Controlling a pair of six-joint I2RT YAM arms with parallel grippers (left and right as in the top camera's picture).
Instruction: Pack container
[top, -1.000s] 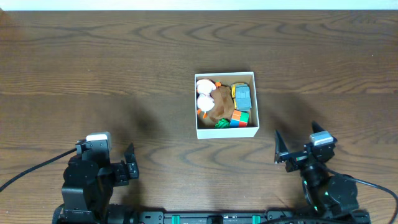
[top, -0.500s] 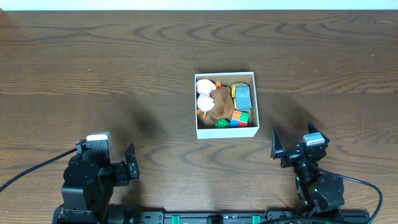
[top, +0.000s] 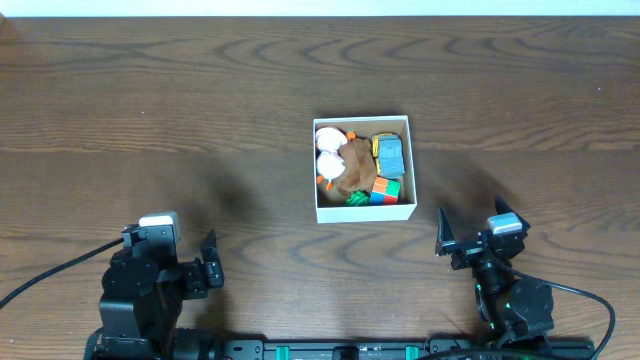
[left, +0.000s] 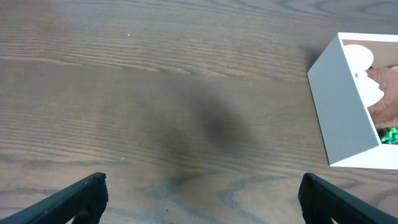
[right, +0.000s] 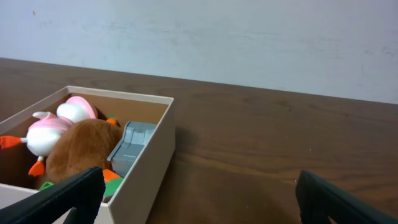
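The container (top: 364, 212) is a square white box with a tan inside, standing at the table's middle. It holds a white-and-pink duck toy (top: 329, 148), a brown plush (top: 356, 165), a grey-blue toy car (top: 390, 156), a coloured cube (top: 385, 190) and a green piece (top: 356, 198). The box also shows in the left wrist view (left: 339, 106) and the right wrist view (right: 147, 168). My left gripper (left: 200, 196) is open and empty at the front left. My right gripper (right: 199, 196) is open and empty at the front right, just right of the box.
The dark wood table (top: 200, 110) stretches around the box. A pale wall (right: 249, 37) stands behind the table's far edge. Black cables (top: 60, 270) run from each arm's base.
The right arm came down slightly and turned a little toward the box between one second and half a second ago, then held still. The left arm and the box have not moved.
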